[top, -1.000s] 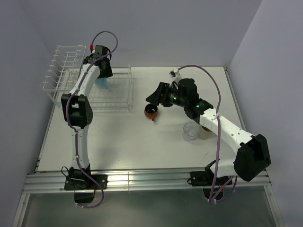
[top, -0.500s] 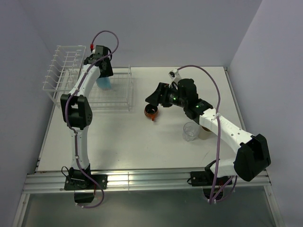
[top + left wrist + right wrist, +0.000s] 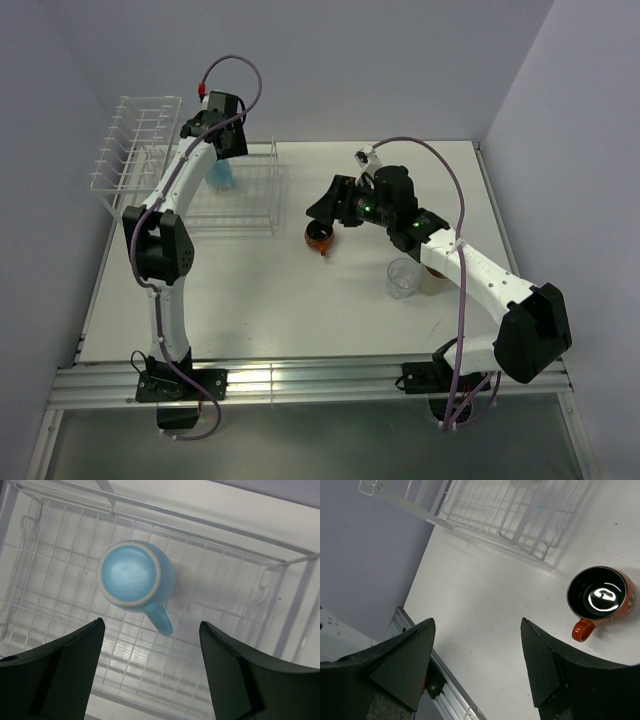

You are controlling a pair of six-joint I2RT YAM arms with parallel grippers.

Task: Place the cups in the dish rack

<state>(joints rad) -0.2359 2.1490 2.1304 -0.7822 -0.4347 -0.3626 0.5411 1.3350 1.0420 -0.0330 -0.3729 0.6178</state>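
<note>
Offset is what I watch: the dark red-orange cup (image 3: 600, 597) stands upright on the table (image 3: 270, 300). It is not between the spread jaws of my right gripper (image 3: 477, 622) but off beyond the right-hand one in the wrist view, its handle angled back toward that side. The right arm is far the nearer, so I judge it must shift sideways before descending. My left gripper (image 3: 151, 625) hangs wide open over a light blue mug (image 3: 135, 575), inverted in the dish rack (image 3: 200, 522) basket. Compared with a second ago, the left wrist has risen away from the mug, while the right has barely moved.
</note>
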